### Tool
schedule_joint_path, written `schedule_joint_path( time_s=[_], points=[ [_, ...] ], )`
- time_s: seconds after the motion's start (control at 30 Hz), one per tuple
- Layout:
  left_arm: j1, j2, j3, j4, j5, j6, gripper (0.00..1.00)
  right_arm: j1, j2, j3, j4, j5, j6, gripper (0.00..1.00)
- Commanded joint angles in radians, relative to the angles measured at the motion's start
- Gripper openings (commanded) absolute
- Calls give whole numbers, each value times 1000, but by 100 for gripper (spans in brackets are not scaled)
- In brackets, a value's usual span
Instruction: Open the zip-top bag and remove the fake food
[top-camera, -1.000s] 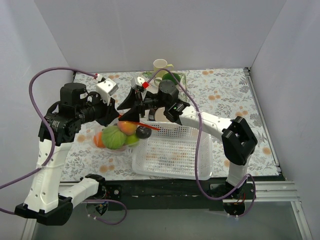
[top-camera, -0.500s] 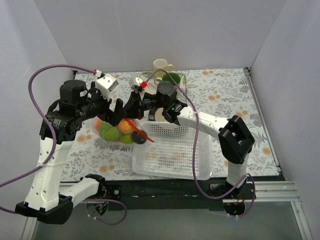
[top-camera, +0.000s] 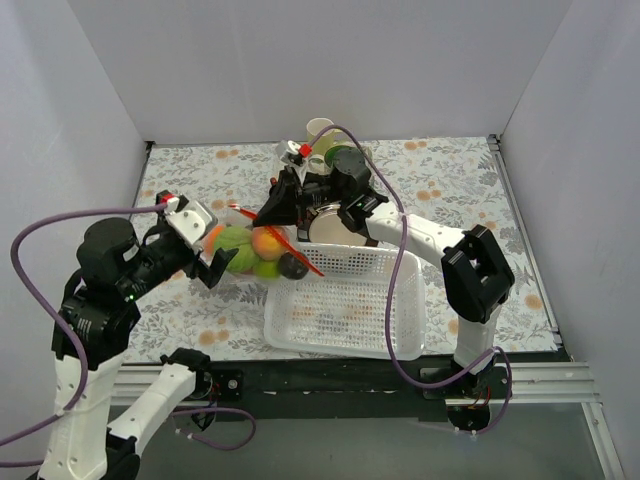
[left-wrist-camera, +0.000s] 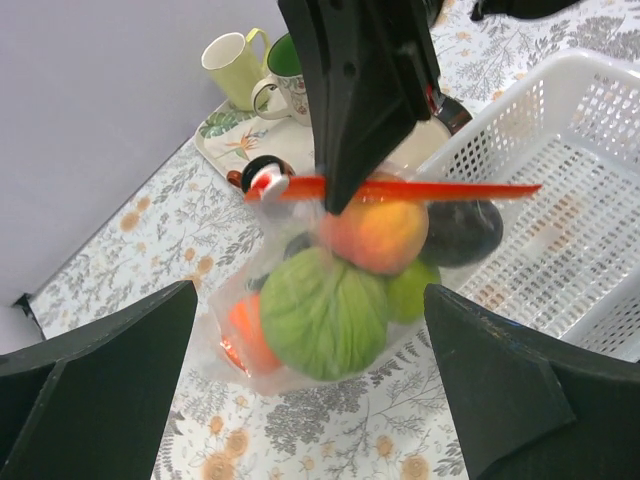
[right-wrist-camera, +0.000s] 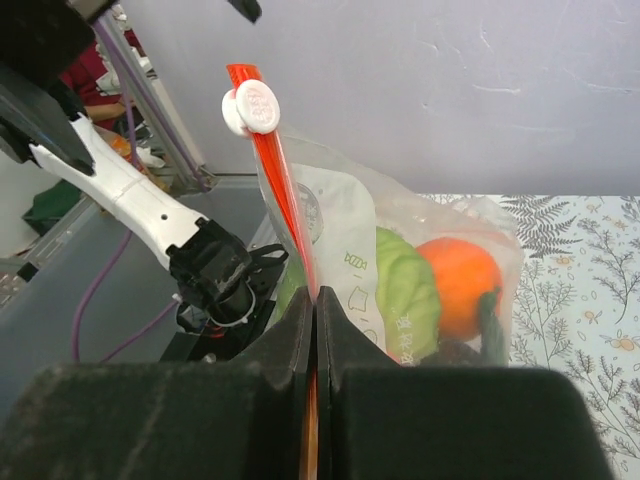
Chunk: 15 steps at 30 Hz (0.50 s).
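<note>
Holding the zip-top bag (top-camera: 250, 255) by its red strip (left-wrist-camera: 400, 190), the right tool (right-wrist-camera: 315, 318) was pinched shut on it beside the white basket (top-camera: 345, 310). The left tool (top-camera: 207, 262) gaped wide, holding nothing. The fake food (left-wrist-camera: 325, 312) sat inside; next, that mouth probably needed pulling open.

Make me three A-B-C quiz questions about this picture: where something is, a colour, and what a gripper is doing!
1. Where is the fake food? A. in a fridge B. inside the zip-top bag C. on a shelf
2. What colour is the bag's zip strip? A. blue B. yellow C. orange-red
3. What is the right gripper doing? A. pinching the zip strip B. hanging open C. holding a spoon
Answers: B, fruit shows through the plastic; C, plain in both wrist views; A, its jaws meet on the strip.
</note>
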Motion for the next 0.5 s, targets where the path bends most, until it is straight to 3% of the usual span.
schedule_joint_path(
  time_s=[0.0, 0.2, 0.47],
  points=[
    [-6, -44, -88, 35, 50, 127, 98, -29, -15, 87, 170, -106, 143, 1],
    [-6, -66, -178, 189, 66, 153, 97, -26, -3, 87, 310, -166, 294, 1],
    [-6, 35, -93, 197, 152, 198, 93, -25, -19, 45, 345, -182, 312, 1]
  ],
)
